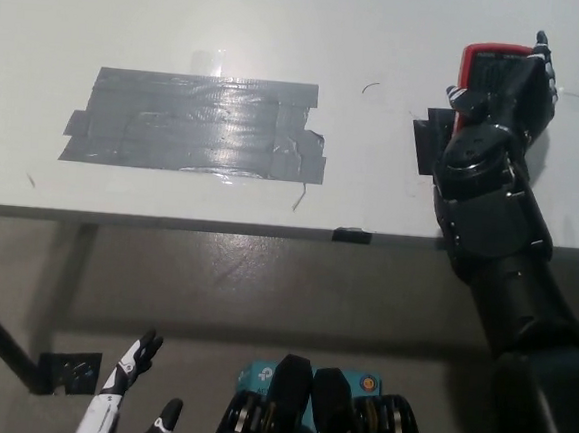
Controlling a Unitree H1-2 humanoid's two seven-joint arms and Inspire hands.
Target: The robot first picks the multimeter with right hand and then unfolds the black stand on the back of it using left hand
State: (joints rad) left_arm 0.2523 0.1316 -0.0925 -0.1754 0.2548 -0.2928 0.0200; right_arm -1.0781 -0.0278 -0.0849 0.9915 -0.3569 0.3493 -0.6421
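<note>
The multimeter (494, 60), dark with a red rim, lies on the white table (284, 36) at the far right. My black right hand (510, 93) hovers over its near end and covers most of it, so the stand on its back is hidden. The hand does not grip it yet. My white left hand (126, 404) is at the bottom left, about level with the table top, open and holding nothing.
A wide patch of grey tape (196, 124) covers the table's middle left. A black tape square (428, 142) sits just left of my right wrist. The table's front edge (169, 222) runs across the picture, with floor below it.
</note>
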